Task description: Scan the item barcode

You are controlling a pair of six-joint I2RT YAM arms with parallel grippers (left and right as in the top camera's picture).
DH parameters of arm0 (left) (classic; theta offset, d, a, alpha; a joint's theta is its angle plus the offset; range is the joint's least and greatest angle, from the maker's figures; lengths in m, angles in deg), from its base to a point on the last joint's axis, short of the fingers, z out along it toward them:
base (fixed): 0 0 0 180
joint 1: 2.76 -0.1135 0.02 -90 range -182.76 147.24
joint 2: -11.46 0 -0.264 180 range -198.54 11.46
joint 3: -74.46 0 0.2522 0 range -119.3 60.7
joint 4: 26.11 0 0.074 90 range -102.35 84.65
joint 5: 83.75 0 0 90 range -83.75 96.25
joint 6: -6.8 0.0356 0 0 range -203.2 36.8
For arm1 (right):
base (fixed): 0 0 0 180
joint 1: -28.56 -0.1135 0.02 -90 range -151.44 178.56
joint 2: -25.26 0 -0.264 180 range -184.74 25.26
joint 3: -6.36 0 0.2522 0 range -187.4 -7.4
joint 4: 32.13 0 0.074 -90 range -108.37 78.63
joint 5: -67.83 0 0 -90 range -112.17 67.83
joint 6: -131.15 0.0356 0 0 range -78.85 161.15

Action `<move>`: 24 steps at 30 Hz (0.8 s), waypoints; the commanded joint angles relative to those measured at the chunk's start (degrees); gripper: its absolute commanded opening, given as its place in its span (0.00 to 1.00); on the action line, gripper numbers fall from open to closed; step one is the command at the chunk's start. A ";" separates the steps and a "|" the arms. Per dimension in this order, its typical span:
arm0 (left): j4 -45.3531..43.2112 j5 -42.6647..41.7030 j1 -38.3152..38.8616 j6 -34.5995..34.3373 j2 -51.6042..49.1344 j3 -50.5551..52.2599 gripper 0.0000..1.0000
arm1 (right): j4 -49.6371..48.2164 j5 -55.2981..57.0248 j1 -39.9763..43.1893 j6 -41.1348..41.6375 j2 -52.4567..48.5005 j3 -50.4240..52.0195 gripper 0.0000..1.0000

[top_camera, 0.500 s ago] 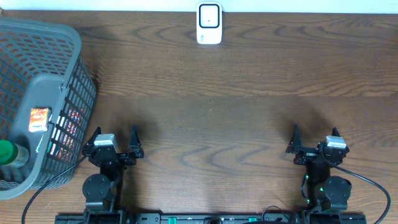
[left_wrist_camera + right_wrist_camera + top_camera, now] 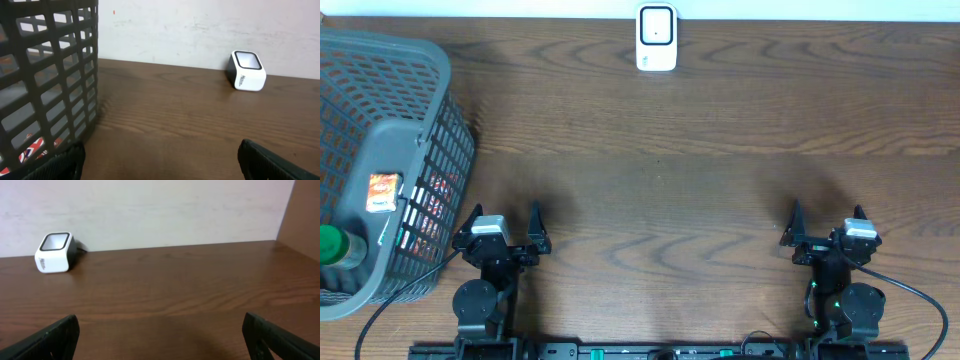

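The left hand [image 2: 505, 218] stands wide open and empty, just beside a dark mesh basket [image 2: 425, 135] holding an orange packet [image 2: 383, 192] and a green-capped bottle [image 2: 334, 245]. The white scanner [image 2: 656, 38], dark-windowed, sits at the table's [image 2: 650, 180] far edge. The right hand [image 2: 827, 215] is also wide open and empty.

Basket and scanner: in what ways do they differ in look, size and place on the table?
The basket is dark grey with open lattice walls; the scanner is white and solid, with a dark window on top. The basket is far larger than the scanner. The basket stands at the left edge, the scanner at the middle of the far edge. Both rest on the wooden table.
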 commanded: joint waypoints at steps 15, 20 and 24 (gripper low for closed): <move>2.49 1.73 0.22 -0.96 0.04 0.66 0.96 | 0.13 0.55 -0.48 -0.90 0.15 0.04 0.99; 2.23 -5.07 0.24 -0.68 -0.02 0.48 0.96 | 0.13 0.57 -0.48 -0.90 0.15 0.04 0.99; 2.27 -8.17 0.24 0.63 -0.02 0.26 0.96 | 0.13 0.55 -0.48 -0.90 0.15 0.04 0.99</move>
